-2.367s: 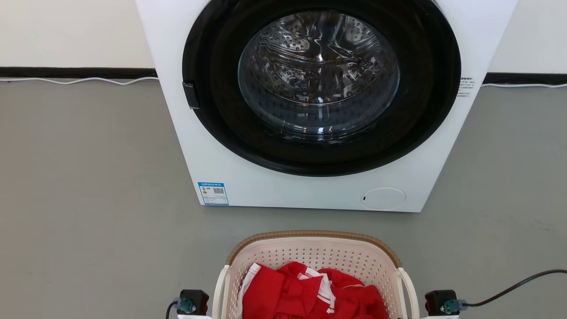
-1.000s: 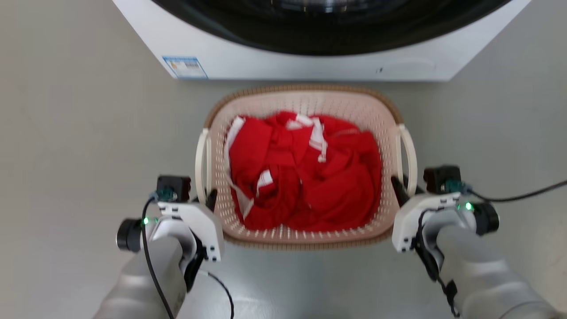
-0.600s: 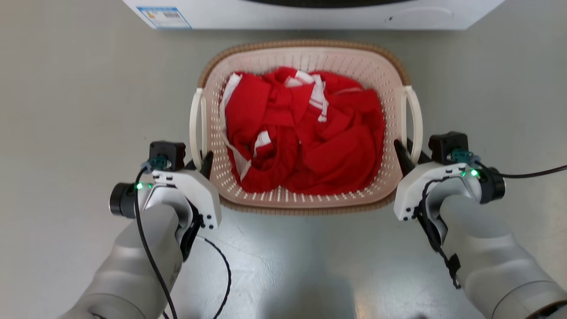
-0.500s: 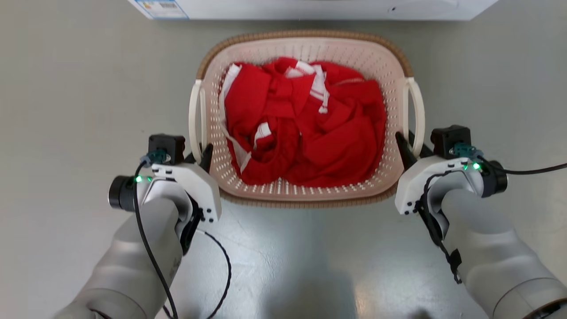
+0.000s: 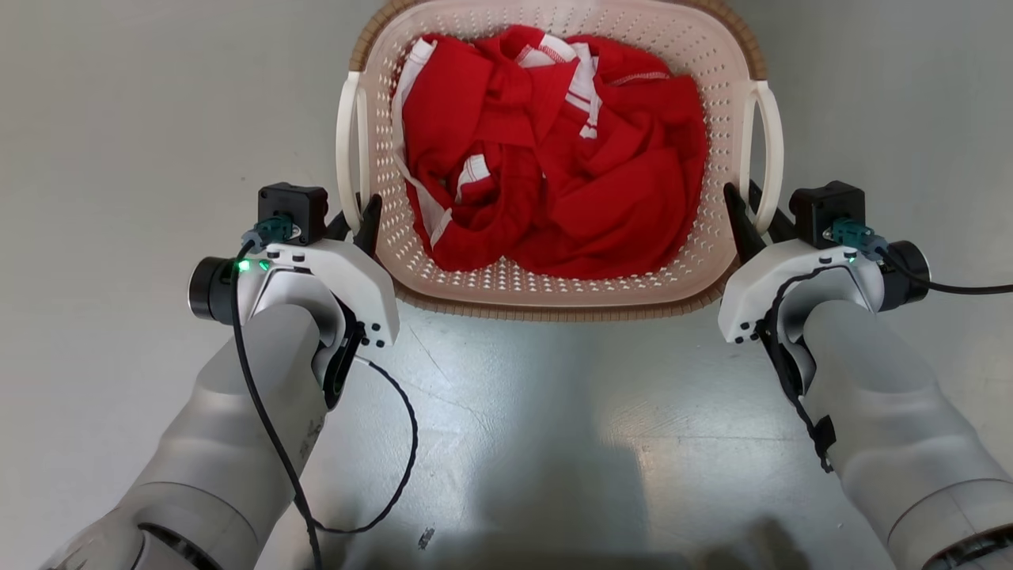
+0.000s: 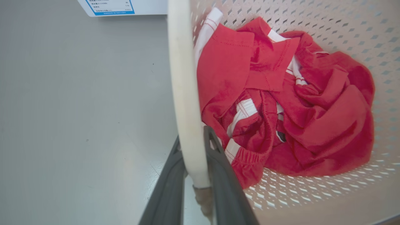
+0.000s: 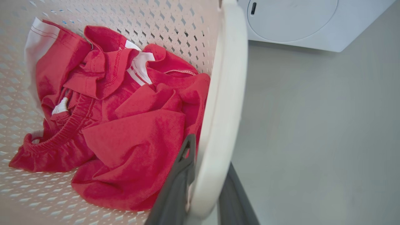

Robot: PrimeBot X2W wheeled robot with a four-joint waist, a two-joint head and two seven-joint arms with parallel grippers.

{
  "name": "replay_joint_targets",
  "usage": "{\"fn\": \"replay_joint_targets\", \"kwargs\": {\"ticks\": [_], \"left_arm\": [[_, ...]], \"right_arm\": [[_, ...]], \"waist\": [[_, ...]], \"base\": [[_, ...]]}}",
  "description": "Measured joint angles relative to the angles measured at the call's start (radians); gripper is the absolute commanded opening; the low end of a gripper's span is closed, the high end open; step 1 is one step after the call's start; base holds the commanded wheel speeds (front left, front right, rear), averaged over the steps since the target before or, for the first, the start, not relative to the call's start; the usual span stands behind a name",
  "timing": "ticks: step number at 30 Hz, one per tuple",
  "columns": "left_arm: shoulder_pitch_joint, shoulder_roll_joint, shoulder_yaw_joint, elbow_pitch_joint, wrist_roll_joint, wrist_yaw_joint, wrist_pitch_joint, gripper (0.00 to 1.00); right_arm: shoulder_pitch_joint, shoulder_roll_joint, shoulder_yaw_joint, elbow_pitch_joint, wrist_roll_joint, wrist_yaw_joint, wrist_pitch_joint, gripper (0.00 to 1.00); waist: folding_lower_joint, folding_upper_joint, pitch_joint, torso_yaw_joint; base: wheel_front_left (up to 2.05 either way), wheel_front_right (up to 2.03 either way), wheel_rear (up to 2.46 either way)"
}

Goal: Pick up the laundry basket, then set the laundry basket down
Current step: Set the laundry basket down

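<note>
Holding: laundry basket point(image 5: 554, 302), level between both arms so the load stays put; on or just above the floor point(image 5: 119, 119), I cannot tell which.
Left gripper point(image 5: 356, 218): jaws pinching left handle point(image 5: 345, 142).
Right gripper point(image 5: 744, 204): jaws pinching right handle point(image 5: 772, 142).
Contents: crumpled red clothes point(image 5: 554, 158), white trim.
Beyond: washing machine point(image 7: 297, 22).

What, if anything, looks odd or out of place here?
Nothing stands out. The basket looks level. The left fingers are closed on its left handle, and the right fingers on its right handle. The red clothes lie crumpled inside, none over the rim. No cracks show.
</note>
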Motion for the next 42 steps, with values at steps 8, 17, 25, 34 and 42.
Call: {"fn": "replay_joint_targets", "kwargs": {"ticks": [8,17,25,34,42], "left_arm": [[-0.018,0.004,0.032,-0.024,0.035,0.008,0.0,0.0],[-0.044,0.005,0.065,-0.036,0.058,0.008,-0.001,0.0],[-0.059,0.002,0.083,-0.031,0.087,0.008,-0.001,0.0],[-0.067,-0.005,0.1,-0.015,0.097,0.007,-0.001,0.0],[-0.087,-0.008,0.108,0.002,0.103,-0.001,-0.002,0.0]], "right_arm": [[-0.012,-0.001,-0.054,-0.024,-0.054,0.0,0.0,0.0],[-0.042,-0.002,-0.096,-0.032,-0.092,0.0,0.0,0.0],[-0.058,-0.002,-0.108,-0.034,-0.097,0.0,0.0,0.0],[-0.06,-0.002,-0.107,-0.036,-0.097,0.0,0.0,0.0],[-0.062,-0.002,-0.107,-0.042,-0.096,0.0,-0.001,0.0]], "waist": [[0.0,0.0001,0.043,0.008],[0.0,0.0,0.084,0.009],[0.0,0.0,0.112,0.008],[0.0,0.0,0.128,0.007],[0.0,0.0,0.139,0.0]], "base": [[0.0,0.0,0.0],[0.0,0.0,0.0],[0.0,0.0,0.0],[0.0,0.0,0.0],[0.0,0.0,0.0]]}}
